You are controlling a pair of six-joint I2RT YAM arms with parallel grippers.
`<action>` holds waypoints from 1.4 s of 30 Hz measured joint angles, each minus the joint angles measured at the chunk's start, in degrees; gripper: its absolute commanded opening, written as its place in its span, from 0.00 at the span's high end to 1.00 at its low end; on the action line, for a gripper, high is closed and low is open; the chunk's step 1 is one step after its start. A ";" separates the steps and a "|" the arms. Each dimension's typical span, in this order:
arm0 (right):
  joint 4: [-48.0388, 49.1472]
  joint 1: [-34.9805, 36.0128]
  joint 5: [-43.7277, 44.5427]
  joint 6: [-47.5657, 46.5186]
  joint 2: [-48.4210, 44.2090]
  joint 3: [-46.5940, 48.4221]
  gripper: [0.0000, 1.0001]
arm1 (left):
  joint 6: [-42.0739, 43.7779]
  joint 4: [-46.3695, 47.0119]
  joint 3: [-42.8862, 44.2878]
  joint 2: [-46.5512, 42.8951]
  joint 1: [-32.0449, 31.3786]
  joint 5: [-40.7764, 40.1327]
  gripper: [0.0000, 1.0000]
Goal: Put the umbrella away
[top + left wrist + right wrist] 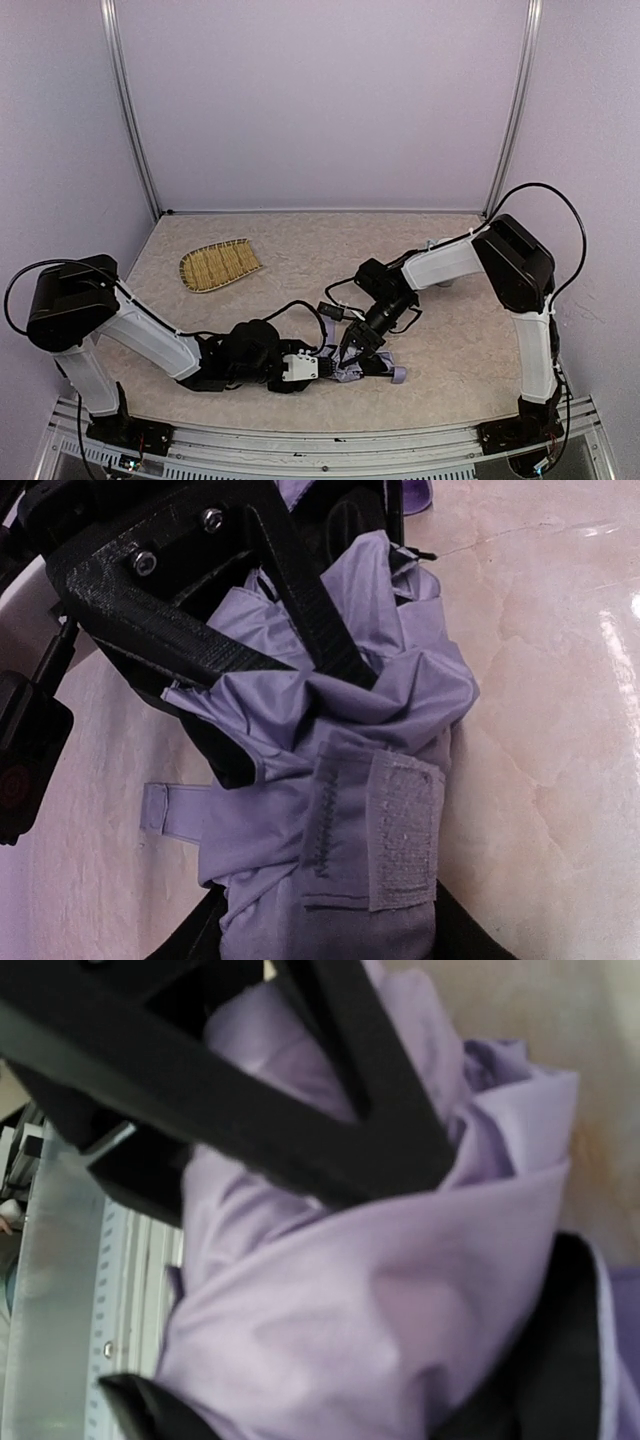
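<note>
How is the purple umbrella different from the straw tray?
The umbrella is soft lavender cloth, all bunched up; the straw tray is tan weave, lying flat. The umbrella sits near the front edge, gripped by the left end effector and right end effector; the tray lies farther back on the left, untouched. Both rest on the table.

- Left pincer (328,366) and right pincer (353,354) meet at bunched lavender umbrella (372,373), front centre of worktop (450,300).
- Woven tray (220,264) lies well apart, back left.
</note>
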 measured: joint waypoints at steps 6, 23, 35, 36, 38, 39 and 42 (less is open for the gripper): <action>0.39 -2.40 0.17 0.68 -1.31 -2.03 0.41 | -2.73 -15.28 8.92 0.48 2.71 7.32 0.80; 10.10 -9.07 26.25 8.76 -30.21 -18.97 0.23 | -13.27 -29.16 22.08 6.88 6.36 23.67 0.91; 28.48 11.74 46.56 -1.88 -54.99 -39.10 0.04 | -14.62 -36.85 30.01 11.87 9.44 35.23 0.93; 29.16 13.25 49.27 -3.17 -54.80 -39.63 0.04 | -14.64 -37.35 30.45 12.11 9.66 35.87 0.93; 29.86 14.95 53.05 -4.63 -54.05 -39.78 0.05 | -14.67 -38.36 31.23 12.61 10.08 37.03 0.93; 30.40 15.87 54.97 -5.40 -53.51 -39.76 0.06 | -14.71 -39.21 31.91 12.96 10.29 37.73 0.93; 31.61 17.90 59.41 -7.43 -50.93 -39.76 0.12 | -14.88 -41.70 34.18 14.27 10.58 39.41 0.94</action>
